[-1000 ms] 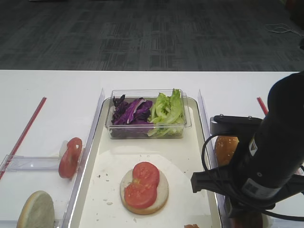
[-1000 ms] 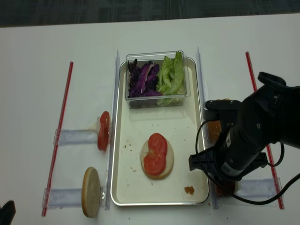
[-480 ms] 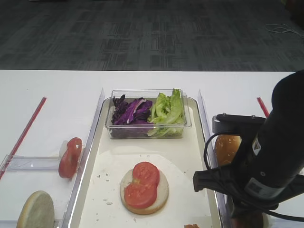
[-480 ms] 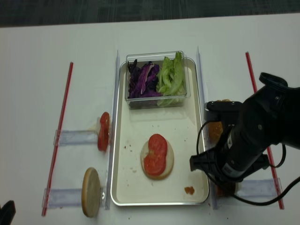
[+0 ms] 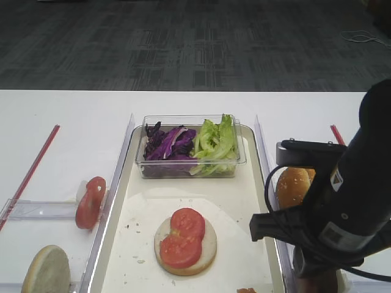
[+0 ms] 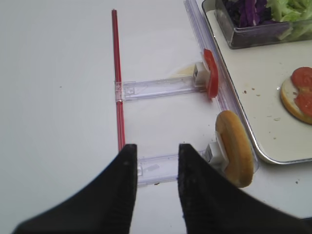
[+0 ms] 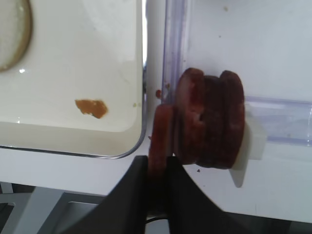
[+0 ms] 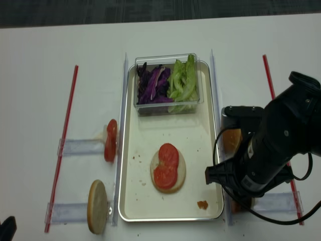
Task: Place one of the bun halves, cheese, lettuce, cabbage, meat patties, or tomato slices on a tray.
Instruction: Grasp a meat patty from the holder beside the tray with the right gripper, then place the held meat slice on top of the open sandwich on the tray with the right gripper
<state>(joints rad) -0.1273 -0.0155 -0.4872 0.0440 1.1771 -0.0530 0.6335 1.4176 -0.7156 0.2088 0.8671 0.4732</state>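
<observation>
In the right wrist view my right gripper [image 7: 157, 162] is shut on the edge of one reddish-brown meat patty [image 7: 160, 129], just left of the other meat patties [image 7: 212, 119] standing on edge in a clear rack outside the tray's [image 7: 73, 129] corner. On the cream tray [image 5: 137, 207] lies a bun half [image 5: 204, 247] carrying two tomato slices [image 5: 183, 235]. A clear tub holds purple cabbage [image 5: 168, 143] and green lettuce [image 5: 215, 140]. My left gripper [image 6: 157, 156] hangs open over the table, beside a bun half [image 6: 235, 153] standing on edge.
A seeded bun dome [image 5: 292, 183] sits right of the tray, behind my right arm [image 5: 345, 207]. Left of the tray, a tomato slice [image 5: 90, 201] and a bun half [image 5: 46, 271] stand in clear racks. Red strips [image 8: 67, 130] mark both sides. An orange crumb [image 7: 91, 107] lies in the tray.
My right arm has shifted slightly to the right, uncovering more of the seeded bun behind it. Everything on the tray stays where it was.
</observation>
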